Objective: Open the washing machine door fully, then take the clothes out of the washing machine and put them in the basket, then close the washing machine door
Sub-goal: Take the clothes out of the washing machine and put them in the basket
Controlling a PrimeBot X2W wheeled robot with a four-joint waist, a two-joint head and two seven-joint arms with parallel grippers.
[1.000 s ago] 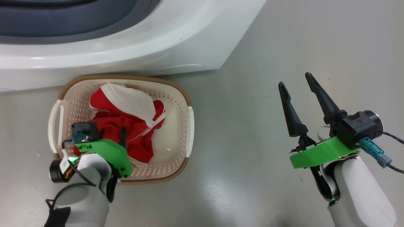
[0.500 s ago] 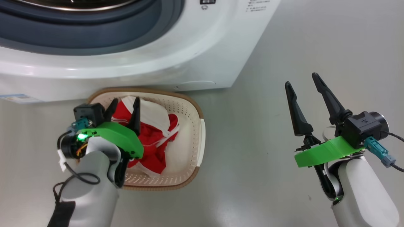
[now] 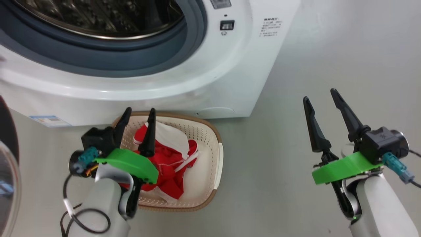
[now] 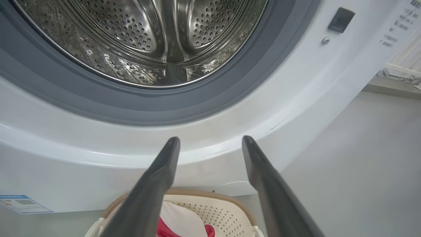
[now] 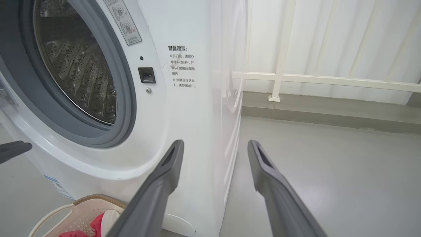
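Left gripper (image 3: 140, 109) now lifted above perforated cream plastic basket (image 3: 202, 131), fingers spread empty, crumpled red-and-white clothes (image 3: 167, 158) inside, right gripper (image 3: 320, 94) fingers spread

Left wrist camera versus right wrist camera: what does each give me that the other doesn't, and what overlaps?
Left wrist: a straight look at the ridge along the bottom of the drum. Right wrist: the washing machine side panel, a white railing and the open right tool. Both: the steel drum, the grey gasket, and the basket with red clothes.
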